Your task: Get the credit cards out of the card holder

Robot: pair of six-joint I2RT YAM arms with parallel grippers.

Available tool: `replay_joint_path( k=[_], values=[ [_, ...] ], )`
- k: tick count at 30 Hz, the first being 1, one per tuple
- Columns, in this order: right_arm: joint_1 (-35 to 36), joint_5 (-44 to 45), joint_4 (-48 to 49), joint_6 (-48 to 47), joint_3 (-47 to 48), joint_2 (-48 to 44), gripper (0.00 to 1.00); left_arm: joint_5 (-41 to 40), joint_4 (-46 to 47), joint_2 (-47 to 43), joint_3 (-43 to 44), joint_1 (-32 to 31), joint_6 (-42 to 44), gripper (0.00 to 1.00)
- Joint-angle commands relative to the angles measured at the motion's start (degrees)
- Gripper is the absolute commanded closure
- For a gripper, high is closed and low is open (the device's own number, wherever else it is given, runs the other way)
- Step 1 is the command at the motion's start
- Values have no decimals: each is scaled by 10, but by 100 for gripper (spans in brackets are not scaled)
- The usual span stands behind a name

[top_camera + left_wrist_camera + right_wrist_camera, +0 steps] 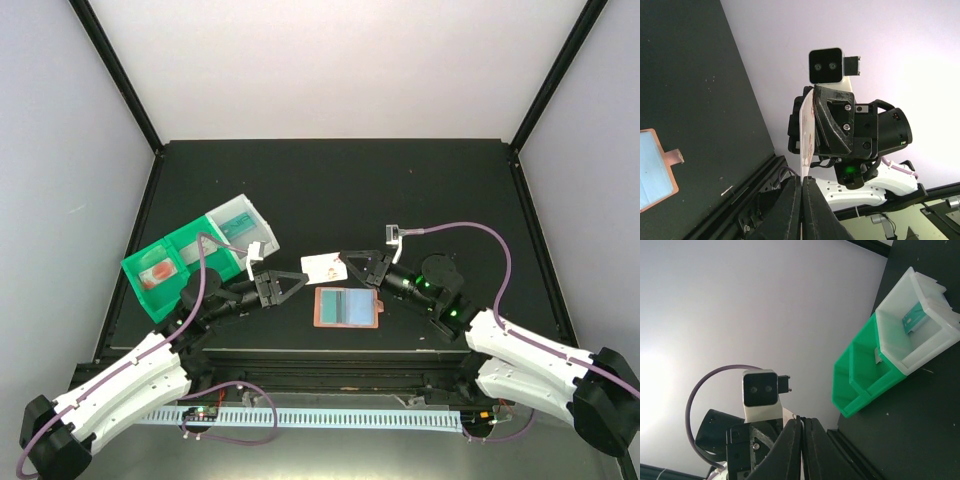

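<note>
Where two tools [304, 282] [343, 264] pinch, one card [320, 266].

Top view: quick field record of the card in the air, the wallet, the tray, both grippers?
Pale plastic credit card: off the table, pinched between both grippers
Left gripper: shut on one end
Right gripper: shut on the other end
Salmon-brown leather card holder: open flat, grey-blue cards inside
Green-and-white plastic tray: teal card in white compartment

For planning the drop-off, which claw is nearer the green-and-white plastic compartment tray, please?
Left. The left claw is just right of the tray; the right claw is farther right, across the pale plastic card both pinch.
</note>
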Motion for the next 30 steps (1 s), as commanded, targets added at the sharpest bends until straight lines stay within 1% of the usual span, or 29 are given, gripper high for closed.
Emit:
replay_joint_path(
  k=[1, 4, 7, 9, 13, 17, 20, 25, 30],
  values=[
    [-2, 13, 11, -11, -10, -11, 94, 2, 15, -2, 0, 4, 4, 99],
    [-2, 13, 6, -31, -13, -22, 82, 1, 4, -4, 2, 5, 12, 99],
    [-2, 12, -28, -56, -8, -34, 72, 0, -17, -6, 10, 8, 26, 98],
    [-2, 14, -53, -70, -11, -45, 63, 3, -33, -8, 16, 13, 35, 98],
    [-2, 23, -82, -89, -32, -76, 42, 19, -84, -14, 32, 35, 59, 99],
    [-2, 13, -115, -140, -36, -102, 19, 38, -166, -18, 63, 77, 102, 98],
    [-2, 12, -158, -170, -28, -119, 1, 58, -209, -22, 85, 114, 123, 98],
    [-2, 33, -203, -198, -23, -152, 0, 91, -309, -4, 129, 190, 179, 99],
    [-2, 39, -221, -206, -24, -164, 0, 144, -367, 19, 157, 275, 226, 98]
  ],
)
